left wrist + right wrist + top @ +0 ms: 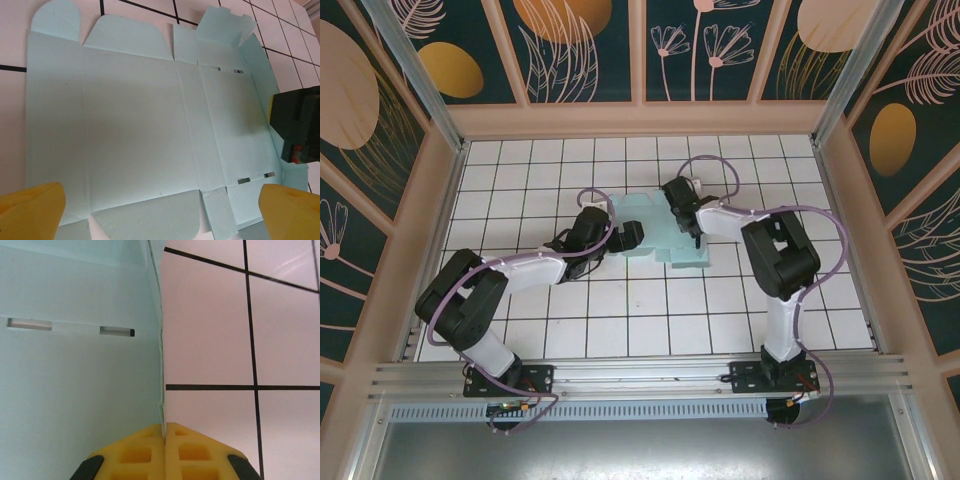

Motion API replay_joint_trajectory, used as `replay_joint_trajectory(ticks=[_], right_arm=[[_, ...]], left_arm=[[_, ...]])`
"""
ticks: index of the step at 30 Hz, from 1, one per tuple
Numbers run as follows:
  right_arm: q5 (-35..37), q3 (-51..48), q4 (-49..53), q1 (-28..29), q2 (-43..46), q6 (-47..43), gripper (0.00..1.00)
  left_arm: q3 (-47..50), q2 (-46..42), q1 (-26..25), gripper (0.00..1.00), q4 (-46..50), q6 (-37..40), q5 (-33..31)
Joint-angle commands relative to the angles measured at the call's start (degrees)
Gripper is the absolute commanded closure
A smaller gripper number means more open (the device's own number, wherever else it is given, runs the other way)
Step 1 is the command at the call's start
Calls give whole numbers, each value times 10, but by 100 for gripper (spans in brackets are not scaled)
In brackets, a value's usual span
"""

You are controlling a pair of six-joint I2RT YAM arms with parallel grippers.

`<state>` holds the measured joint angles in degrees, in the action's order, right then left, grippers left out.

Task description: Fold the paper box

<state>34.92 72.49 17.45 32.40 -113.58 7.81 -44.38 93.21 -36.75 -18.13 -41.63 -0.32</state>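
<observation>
**A:** Start from the left. What is the left end effector doing?

**B:** Hovering over the box, opened wide with nothing in it. In its own camera the near edge of the card lies just beneath it, and I can't see it touching.

**A:** And the box?

**B:** It's in the middle of the counter, between the two arms, and mostly laid out flat. There's a broad panel on the left, with narrower ones to its right. Rounded tabs sit along the far edge (another shows on the near one). Only the right end stands up off the surface.

**A:** What holds that end up?

**B:** The right end effector. It is closed tight, and the card's right edge runs straight down into its closed seam. I take it to be pinching that edge. Two slots show in the panel just beside it.

**A:** So which step is this?

**B:** An early one, I'd judge. The first wall is being raised at the right, and the panels to the left are not yet folded.

**A:** What does the next move call for?

**B:** My guess is that the right should swing that wall upright along its crease. The left would come down and press the flat panel so the sheet doesn't slide. The card is thin, so a hard tug would likely buckle it rather than fold it.
</observation>
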Motion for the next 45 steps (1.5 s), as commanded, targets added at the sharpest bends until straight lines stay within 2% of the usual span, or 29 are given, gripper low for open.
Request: replay_joint_trajectory(ticks=[1,3,4,9,13,16,19,22,25,31,33,36,38,41,45], right_arm=[[104,26,66,5,-24,28,100],[85,18,53,1,-12,32,100],[52,6,32,-3,1,28,100],[-191,-86,-108,-37,95,-12,100],[-278,-142,-181,-51,143,-79,100],[-333,-192,-247,-63,175,-128,100],[-417,-216,-284,-96,197,-127,100],[-442,-220,-294,-113,202,-128,100],[-457,-217,-297,-123,200,-134,100],[-523,-200,-265,-132,187,-168,100],[-537,-192,-249,-133,181,-178,100],[-543,-185,-233,-136,176,-187,100],[-553,-185,-227,-139,173,-190,100],[-571,-183,-215,-141,170,-194,100],[-579,-185,-211,-141,169,-194,100]], left_arm=[[-1,3,1,1,-1,8,4],[-1,2,1,1,1,8,3],[0,2,1,1,1,8,3],[-13,8,1,1,9,18,18],[-36,14,2,1,17,35,22],[-70,20,17,2,36,66,50],[-107,27,31,4,74,115,45],[-144,40,49,10,113,165,41],[-174,66,75,13,136,205,81],[-274,154,103,13,222,310,181],[-314,186,106,13,262,343,191],[-364,222,111,13,307,365,166],[-388,241,113,14,337,387,171],[-400,250,115,19,348,404,203],[-411,259,115,22,355,411,247]])
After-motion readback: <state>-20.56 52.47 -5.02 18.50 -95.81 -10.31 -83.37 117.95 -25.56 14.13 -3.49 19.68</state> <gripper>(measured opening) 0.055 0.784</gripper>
